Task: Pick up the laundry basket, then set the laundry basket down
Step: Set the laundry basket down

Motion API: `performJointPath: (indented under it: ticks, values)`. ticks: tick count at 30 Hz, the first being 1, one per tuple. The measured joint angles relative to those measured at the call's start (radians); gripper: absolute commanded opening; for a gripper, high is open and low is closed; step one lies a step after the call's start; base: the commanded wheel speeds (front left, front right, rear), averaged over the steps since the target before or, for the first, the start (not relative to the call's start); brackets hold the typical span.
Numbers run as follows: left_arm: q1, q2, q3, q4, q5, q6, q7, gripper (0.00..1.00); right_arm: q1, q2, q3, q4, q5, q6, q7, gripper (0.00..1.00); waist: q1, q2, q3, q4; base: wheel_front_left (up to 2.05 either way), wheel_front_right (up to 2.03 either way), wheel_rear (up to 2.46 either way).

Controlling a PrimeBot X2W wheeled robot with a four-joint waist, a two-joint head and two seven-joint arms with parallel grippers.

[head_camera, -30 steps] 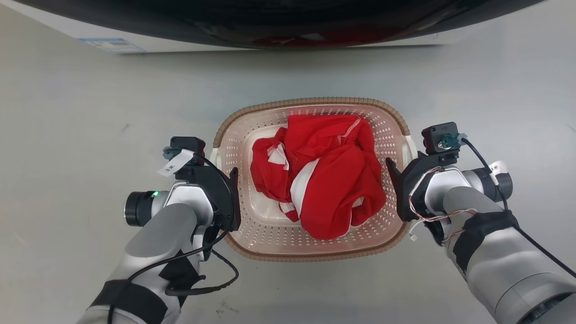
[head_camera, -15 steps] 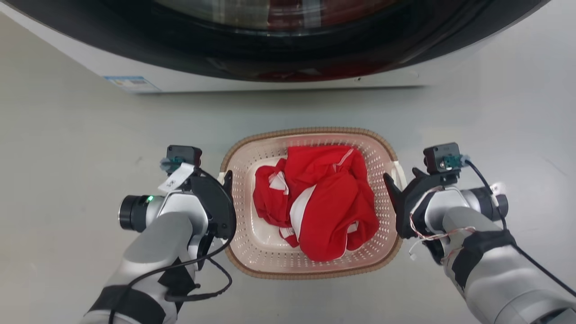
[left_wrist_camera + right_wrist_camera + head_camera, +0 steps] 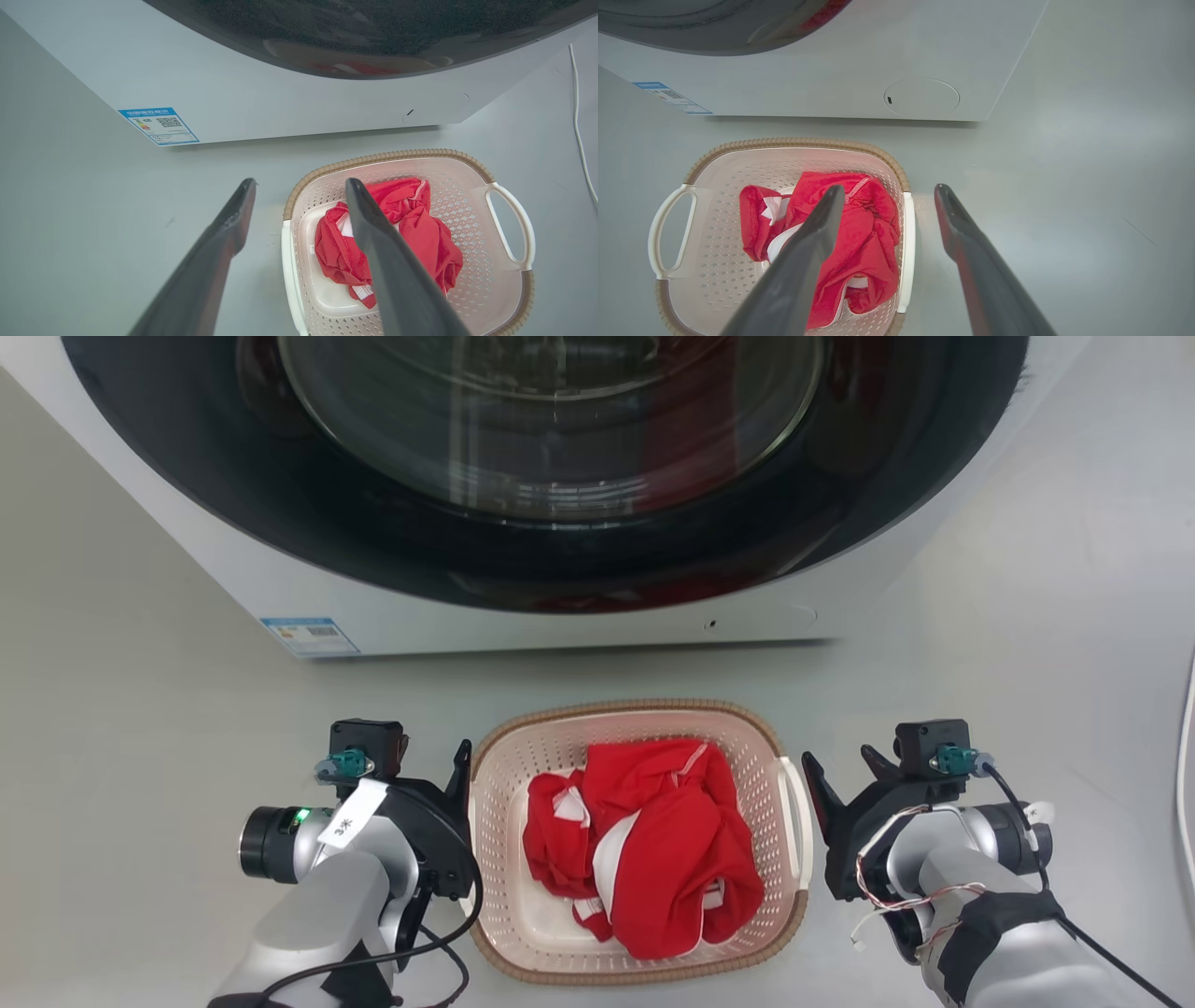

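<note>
Basket status: the laundry basket (image 3: 625,707) sat on the floor (image 3: 140,709) just in front of the washing machine (image 3: 560,616), upright, with the red clothes (image 3: 653,840) heaped inside.

Change over the last second: my head camera rose and tipped up, so much more of the machine's door came into view and the basket looked smaller and lower in the frame. I do not count that as the basket moving. What did change is the height of my hands. A second ago both sets of fingers were down against the basket's side handles. Now they had come up and off them.

Left fingers (image 3: 376,242): released and spread, hanging above the basket's left handle (image 3: 286,270), one finger over the clothes, the other over bare floor. No contact.

Right fingers (image 3: 971,261): likewise released and spread, straddling the right handle (image 3: 908,252) from above, touching nothing.

Reading: the basket rested on the floor under no load from me, so I judged the set-down done. What remained was only to draw both arms clear without clipping the rim or snagging a handle.
</note>
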Motion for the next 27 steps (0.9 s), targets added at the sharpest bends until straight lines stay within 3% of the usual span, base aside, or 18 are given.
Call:
performJointPath:
  ticks: [14,27]
  values:
    - [0.075,0.048,0.004,-0.094,0.036,0.033,-0.036,1.00,0.059,-0.005,-0.034,-0.055,0.008,-0.012,-0.062,1.00,0.0001,0.0001,-0.148,-0.014,0.00,0.00,0.00]
    - [0.214,0.118,0.089,-0.303,0.077,0.098,-0.036,1.00,0.149,-0.047,-0.068,-0.191,-0.003,-0.069,-0.069,1.00,0.0001,0.0001,-0.264,-0.015,0.00,0.00,0.00]
